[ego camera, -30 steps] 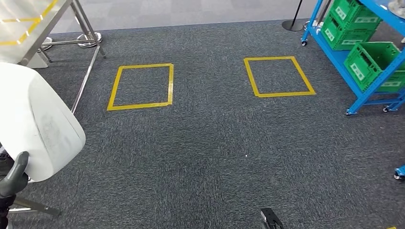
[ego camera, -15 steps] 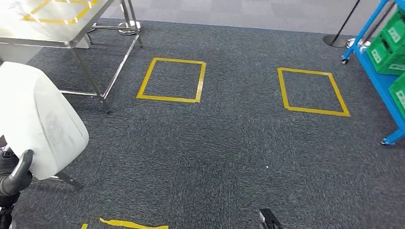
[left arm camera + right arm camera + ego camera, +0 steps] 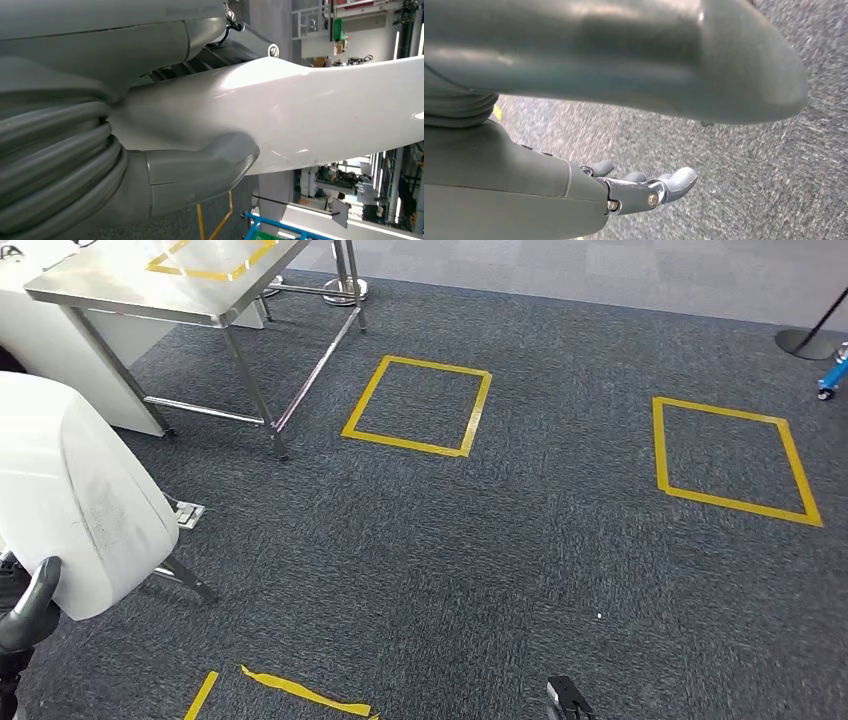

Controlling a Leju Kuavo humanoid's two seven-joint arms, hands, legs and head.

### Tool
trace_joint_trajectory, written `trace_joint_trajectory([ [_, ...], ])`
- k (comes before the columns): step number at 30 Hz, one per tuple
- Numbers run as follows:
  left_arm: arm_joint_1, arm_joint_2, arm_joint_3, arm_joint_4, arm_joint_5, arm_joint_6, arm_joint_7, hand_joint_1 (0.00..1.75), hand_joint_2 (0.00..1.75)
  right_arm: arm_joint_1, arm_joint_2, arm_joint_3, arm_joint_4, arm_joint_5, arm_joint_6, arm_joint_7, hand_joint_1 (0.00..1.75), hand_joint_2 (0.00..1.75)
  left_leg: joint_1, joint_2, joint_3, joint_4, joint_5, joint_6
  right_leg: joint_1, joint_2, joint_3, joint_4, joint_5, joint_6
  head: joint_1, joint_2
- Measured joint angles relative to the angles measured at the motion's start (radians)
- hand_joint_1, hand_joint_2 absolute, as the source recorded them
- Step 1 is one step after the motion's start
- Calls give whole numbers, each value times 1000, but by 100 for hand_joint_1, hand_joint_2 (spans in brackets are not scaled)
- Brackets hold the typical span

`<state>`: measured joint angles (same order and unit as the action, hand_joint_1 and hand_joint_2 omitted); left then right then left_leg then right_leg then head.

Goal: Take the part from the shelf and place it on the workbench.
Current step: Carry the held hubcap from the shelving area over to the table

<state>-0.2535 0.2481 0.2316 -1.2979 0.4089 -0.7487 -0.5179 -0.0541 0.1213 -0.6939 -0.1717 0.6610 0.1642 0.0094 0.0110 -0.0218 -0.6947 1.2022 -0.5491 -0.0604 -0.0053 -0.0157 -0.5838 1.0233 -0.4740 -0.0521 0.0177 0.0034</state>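
Part [image 3: 75, 495], white and curved, sits gripped in my left hand [image 3: 165, 150], thumb [image 3: 200, 167] pressed against it, low and short of the steel workbench [image 3: 170, 285]. Right hand [image 3: 644, 187] hangs over the carpet [image 3: 480, 540], fingers apart, holding nothing.

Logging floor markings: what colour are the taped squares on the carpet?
Yellow taped squares, clearest in the head view.

white part [image 3: 75, 500], silver steel workbench [image 3: 170, 285], dark grey speckled carpet [image 3: 480, 560] marked with yellow tape squares [image 3: 418, 406].
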Motion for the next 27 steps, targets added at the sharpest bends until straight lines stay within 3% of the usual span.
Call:
trace_joint_trajectory([
  [2, 11, 0, 0, -3, 1, 3, 1, 175, 175, 2, 0, 0, 0, 1, 0, 4, 0, 0, 1, 14, -37, 89, -30, -1, 5, -26, 0, 1, -3, -3, -1, 0],
  [3, 16, 0, 0, -6, 1, 4, 1, 175, 175, 2, 0, 0, 0, 2, 1, 6, 0, 0, 0, 17, -29, 81, -17, 0, 7, -39, 1, 1, -4, -4, -1, 0],
  [4, 20, 0, 0, -10, 1, 5, 1, 175, 175, 1, 0, 0, 0, 2, 1, 7, 0, 0, -1, 23, 0, 32, 11, 3, 8, -52, 2, 2, -6, -4, -1, 0],
  [7, 24, 1, 1, -29, 2, 6, 1, 175, 175, 1, 1, 0, 0, 5, 2, 6, 0, 0, -14, 82, 107, -159, 78, 25, 15, -90, 10, 6, -15, 2, 0, 0],
  [8, 26, 2, 2, -34, 3, 6, 0, 175, 175, 1, 1, 0, 0, 6, 2, 6, 0, 0, -18, 92, 119, -184, 82, 32, 17, -101, 12, 7, -17, 6, 0, 0],
  [10, 36, 5, 6, -45, 7, 6, -2, 175, 175, 0, 1, 0, 0, 8, 2, 4, 0, 0, -20, 72, 116, -189, 85, 42, 17, -124, 17, 5, -20, 14, 0, 0],
  [11, 43, 7, 10, -50, 9, 6, -4, 175, 175, -2, 1, 0, 0, 8, 2, 3, 0, 0, -17, 59, 117, -193, 89, 46, 16, -121, 19, 8, -24, 21, 1, 0],
  [13, 53, 11, 16, -63, 14, 5, -7, 175, 175, -2, 2, 0, 0, 9, 3, 1, 0, 0, -7, 36, 122, -201, 96, 56, 12, -69, 2, 55, -57, 34, 3, 0],
  [15, 58, 9, 19, -73, 20, 5, -10, 175, 175, 0, 2, 0, 0, 10, 4, 0, 0, 0, -2, 12, 120, -202, 101, 62, 4, -6, -56, 180, -119, 44, 8, 0],
  [16, 61, 8, 21, -77, 22, 5, -11, 175, 175, 2, 2, 0, 0, 11, 4, 0, 0, 0, -1, -1, 119, -201, 102, 62, 1, 6, -88, 246, -143, 47, 10, 0],
  [17, 65, 7, 23, -81, 23, 4, -11, 175, 175, 3, 2, 0, 0, 12, 4, 2, 0, 0, 0, -16, 117, -199, 102, 62, -2, 11, -111, 286, -150, 50, 11, 0],
  [18, 68, 7, 26, -86, 24, 4, -12, 175, 175, 3, 2, 0, 0, 14, 4, 3, 0, 0, 2, -30, 116, -197, 101, 60, -5, 12, -115, 288, -137, 52, 12, 0],
  [20, 71, 7, 31, -96, 27, 4, -13, 175, 175, 3, 2, 0, 0, 16, 4, 6, 0, 0, 9, -59, 115, -190, 99, 51, -12, 27, -68, 182, -68, 56, 12, 0],
  [21, 71, 7, 34, -102, 30, 4, -14, 175, 175, 2, 2, 0, 0, 17, 4, 7, 0, 0, 11, -72, 112, -184, 96, 44, -17, 52, -37, 115, -43, 59, 13, 0],
  [22, 72, 7, 36, -108, 34, 4, -14, 175, 175, 2, 3, 0, 0, 17, 4, 7, 0, 0, 12, -85, 107, -178, 94, 36, -20, 72, -13, 63, -26, 60, 13, 0],
  [24, 75, 6, 42, -121, 40, 3, -16, 175, 175, 2, 4, 0, 0, 18, 4, 6, 0, 0, 14, -108, 97, -176, 95, 18, -19, 91, 0, 29, -26, 54, 14, 0],
  [26, 83, 5, 50, -131, 43, 3, -18, 175, 175, 1, 6, 0, 0, 18, 4, 6, 0, 0, 17, -120, 90, -181, 101, 3, -17, 65, 3, 25, -22, 38, 13, 0],
  [27, 87, 5, 54, -135, 44, 3, -18, 175, 175, 1, 7, 0, 0, 19, 3, 6, 0, 0, 16, -102, 84, -174, 96, -1, -18, 53, 5, 22, -19, 30, 11, 0],
])
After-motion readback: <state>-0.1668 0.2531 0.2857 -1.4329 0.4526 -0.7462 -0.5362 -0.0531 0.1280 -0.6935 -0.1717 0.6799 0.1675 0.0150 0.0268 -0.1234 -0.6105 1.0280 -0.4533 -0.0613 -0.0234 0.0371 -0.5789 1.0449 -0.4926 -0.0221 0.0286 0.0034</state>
